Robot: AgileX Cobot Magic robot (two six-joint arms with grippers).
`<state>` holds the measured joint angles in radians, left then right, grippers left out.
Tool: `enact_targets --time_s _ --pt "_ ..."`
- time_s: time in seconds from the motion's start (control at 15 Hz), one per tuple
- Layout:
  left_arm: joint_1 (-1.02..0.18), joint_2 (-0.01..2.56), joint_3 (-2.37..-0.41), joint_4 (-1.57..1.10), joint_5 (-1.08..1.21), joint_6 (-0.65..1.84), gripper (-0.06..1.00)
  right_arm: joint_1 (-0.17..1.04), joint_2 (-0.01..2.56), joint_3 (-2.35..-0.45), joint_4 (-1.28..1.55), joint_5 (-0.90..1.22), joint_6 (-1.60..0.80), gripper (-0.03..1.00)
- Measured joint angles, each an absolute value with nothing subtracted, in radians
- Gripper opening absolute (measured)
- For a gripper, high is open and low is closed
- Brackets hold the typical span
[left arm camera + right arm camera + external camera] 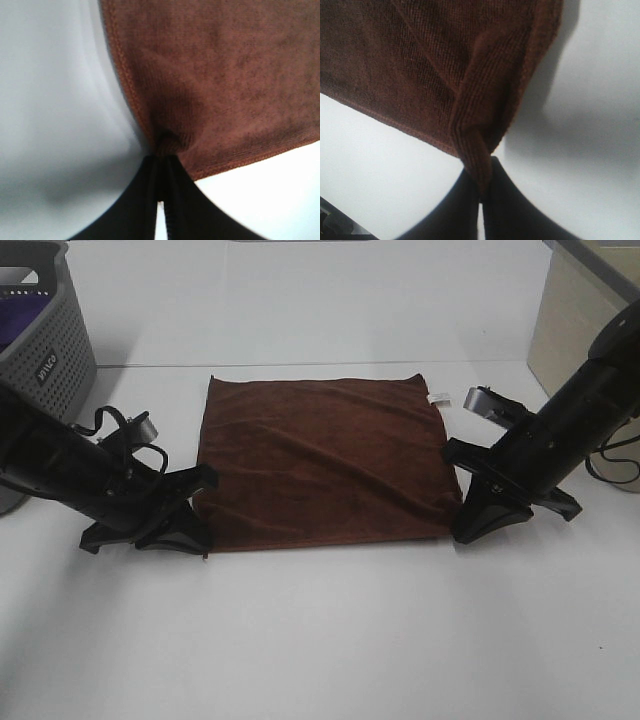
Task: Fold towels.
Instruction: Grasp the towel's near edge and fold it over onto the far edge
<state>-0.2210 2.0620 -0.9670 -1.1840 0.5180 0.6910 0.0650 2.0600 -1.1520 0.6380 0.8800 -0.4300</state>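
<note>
The dark reddish-brown towel (325, 462) lies spread flat on the white table, with a small white label (438, 397) at its far right corner. My left gripper (196, 530) is shut on the towel's near left corner; in the left wrist view the black fingers (145, 210) pinch a pucker of the cloth (220, 75). My right gripper (470, 525) is shut on the near right corner; in the right wrist view a ridge of the towel (480, 115) runs down between the closed fingers (505, 210). Both corners sit low at the table surface.
A grey slatted basket (45, 335) holding something purple stands at the far left. A beige box (575, 325) stands at the far right. The white table (320, 640) stretches toward the front edge.
</note>
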Motion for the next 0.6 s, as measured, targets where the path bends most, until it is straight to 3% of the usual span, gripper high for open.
enact_targets --time_s 0.6 --pt "-0.221 1.972 -1.007 -1.011 0.531 0.590 0.02 0.068 2.034 -1.181 0.657 0.881 -0.440 0.02"
